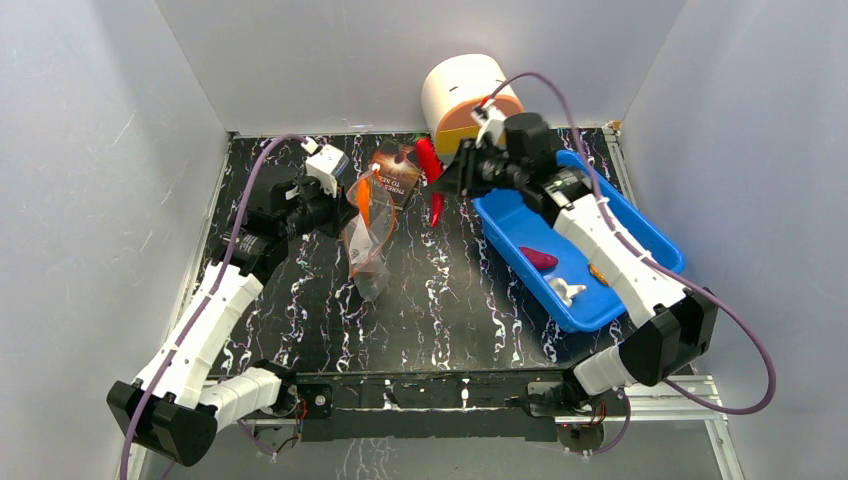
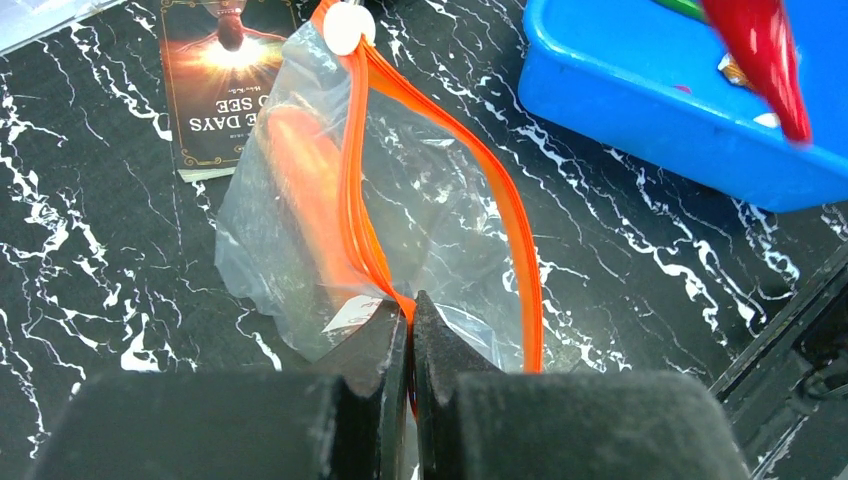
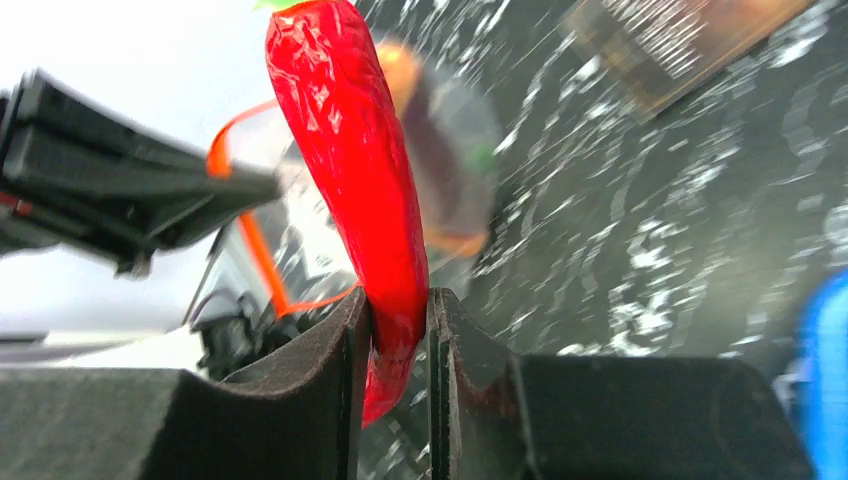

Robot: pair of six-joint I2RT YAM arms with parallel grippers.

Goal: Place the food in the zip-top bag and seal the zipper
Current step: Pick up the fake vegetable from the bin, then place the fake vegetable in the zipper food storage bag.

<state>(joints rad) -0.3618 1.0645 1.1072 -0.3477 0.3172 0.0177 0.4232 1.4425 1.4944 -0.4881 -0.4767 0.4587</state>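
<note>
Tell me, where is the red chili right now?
In the top view the red chili hangs at centre-back, pinched by the right end effector, between the blue tray on its right and the zip-top bag on its left.

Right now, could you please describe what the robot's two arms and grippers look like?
Both arms, left arm and right arm, have white link shells with black joints and bases. A purple cable loops along each. A small white camera block sits at each wrist. The left gripper and right gripper have matte black fingers tapering to wedge tips.
</note>
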